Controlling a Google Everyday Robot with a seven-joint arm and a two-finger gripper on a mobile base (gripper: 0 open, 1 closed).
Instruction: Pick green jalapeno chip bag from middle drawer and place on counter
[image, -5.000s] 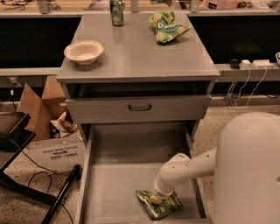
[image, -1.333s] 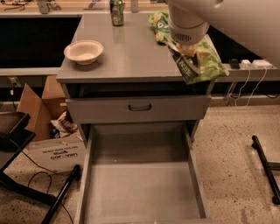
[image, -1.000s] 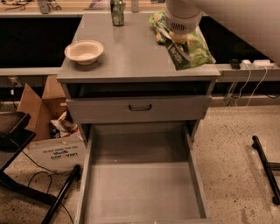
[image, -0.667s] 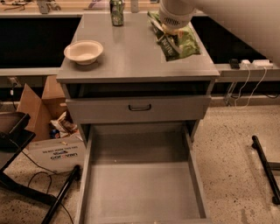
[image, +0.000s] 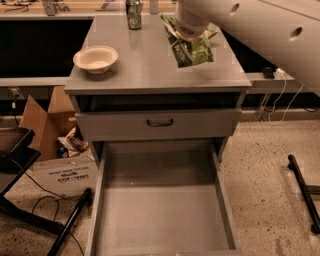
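Camera view, gripper: the gripper (image: 189, 31) is seen at the end of the white arm (image: 260, 25), over the far right part of the surface (image: 145, 65)
Fingers: they are judged to be closed on the top edge of the chip bag (image: 192, 51), since the bag hangs tilted beneath them; the tips themselves are hidden
Chip bag: it is held just above the surface, near the right edge; whether its lower corner touches cannot be told
Open drawer: the open drawer (image: 162, 215) is pulled out at the bottom, and nothing is seen on its floor
Done: the bag is out of the drawer and up over the surface, so the pick is judged complete
Left: the bag is to be lowered flat and released, and the arm drawn clear
Chip bags counted: two, the held one and a second bag (image: 212, 34) partly hidden behind the gripper
Bowl counted: one bowl (image: 95, 59), at the left of the surface
Can counted: one can (image: 133, 7), at the far edge
Drawers counted: two, the open one and a closed drawer front (image: 160, 122) with a dark handle
Box counted: one cardboard box (image: 65, 175) on the floor at the left
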